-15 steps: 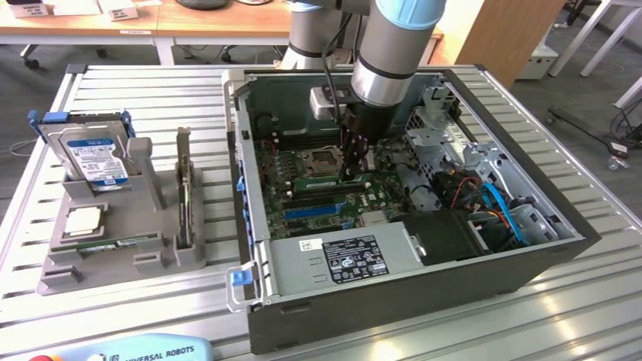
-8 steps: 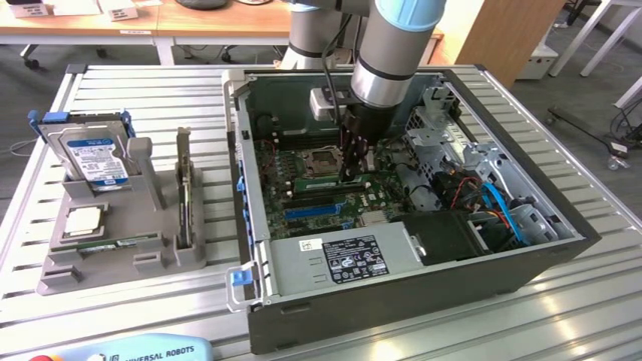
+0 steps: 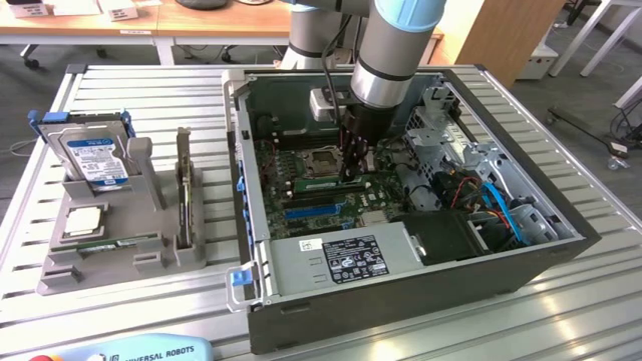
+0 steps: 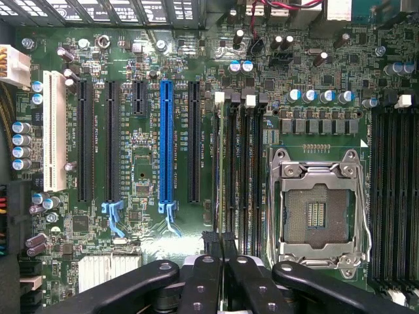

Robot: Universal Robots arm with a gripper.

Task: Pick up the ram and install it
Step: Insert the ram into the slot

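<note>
My gripper [image 3: 351, 174] reaches down into the open computer case [image 3: 401, 301], beside the processor socket [image 3: 323, 160]. In the wrist view the gripper [image 4: 219, 252] is shut, and the ram [image 4: 218, 170] runs edge-on from between its black fingertips [image 4: 208, 243] as a thin green line. It lies along the outermost of the black memory slots [image 4: 245, 170], next to the empty socket [image 4: 316, 212]. In the exterior view the ram [image 3: 319, 183] shows as a short green strip at the gripper's tip. Whether it is seated in the slot I cannot tell.
On the exterior view's left a grey holder [image 3: 60, 282] carries a hard drive [image 3: 95, 154], a silver chip [image 3: 83, 219], an upright dark card [image 3: 183, 195] and another green stick [image 3: 110, 244] lying flat. Black and blue expansion slots [image 4: 165, 144] lie to one side of the memory slots. Cables [image 3: 492, 199] fill the case's right.
</note>
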